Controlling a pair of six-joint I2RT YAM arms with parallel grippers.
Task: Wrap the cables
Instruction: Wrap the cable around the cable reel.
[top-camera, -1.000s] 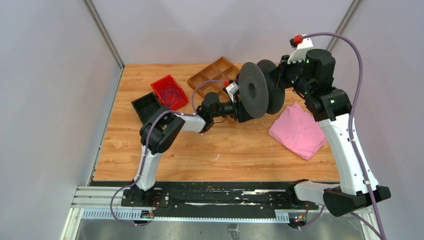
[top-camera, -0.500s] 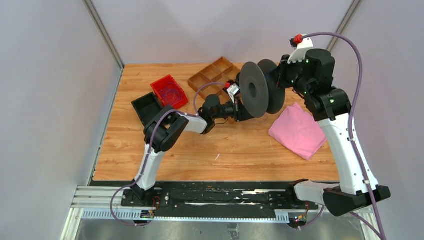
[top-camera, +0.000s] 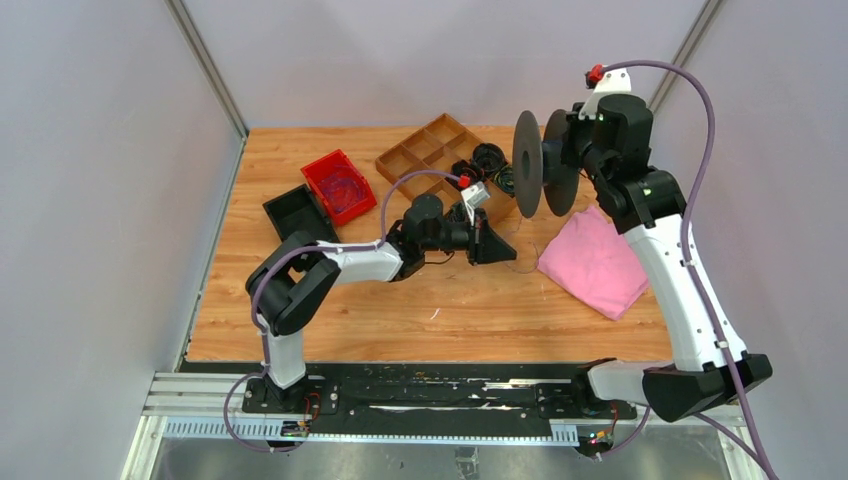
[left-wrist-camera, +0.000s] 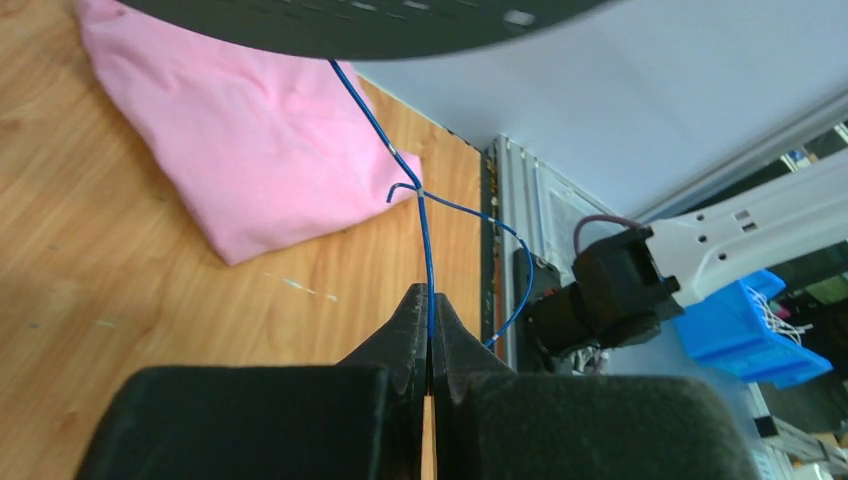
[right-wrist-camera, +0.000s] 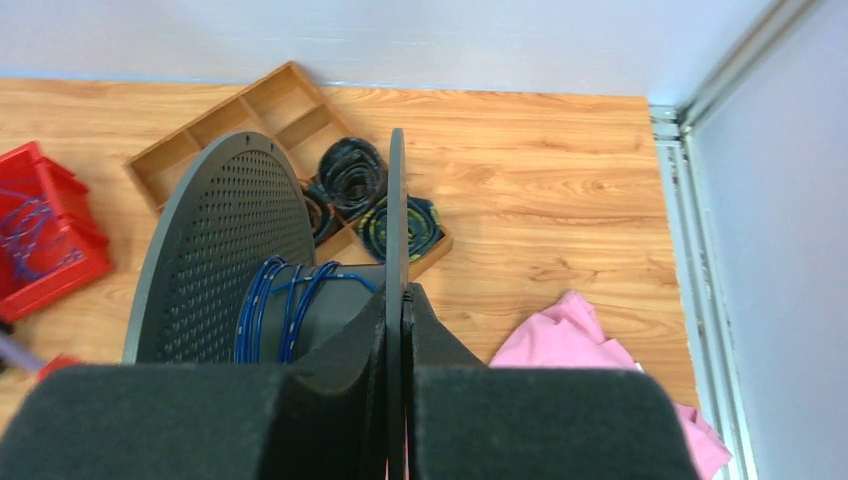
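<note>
Left tool (left-wrist-camera: 430, 305): jaws together, pinching a single cable (left-wrist-camera: 427, 250) right at the tips.
- Cable is very thin and string-like, and reads blue in the wrist views.
- From the tips it rises taut and straight, then slants up-left. In the left wrist view it crosses the corner of the pink cloth (left-wrist-camera: 250, 130) and disappears behind the dark rim of the spool (top-camera: 528, 163).
- Partway up there is a small kink with a short bent stub. A slack second strand curves away from that spot and down to the right.

Right tool (right-wrist-camera: 400, 300): clamped on one thin flange of the spool, holding it on edge above the counter (top-camera: 450, 300).
- Several blue turns (right-wrist-camera: 285, 300) already lie side by side around the hub, between the two perforated discs.

More cable on the counter:
- Tight dark coils (right-wrist-camera: 350, 170), some tinted green-yellow, sit in the near compartments of the wooden tray (right-wrist-camera: 270, 90).
- A loose blue tangle lies in the red bin (right-wrist-camera: 60, 275).

A black bin (top-camera: 295, 215) stands just beside the red one.
</note>
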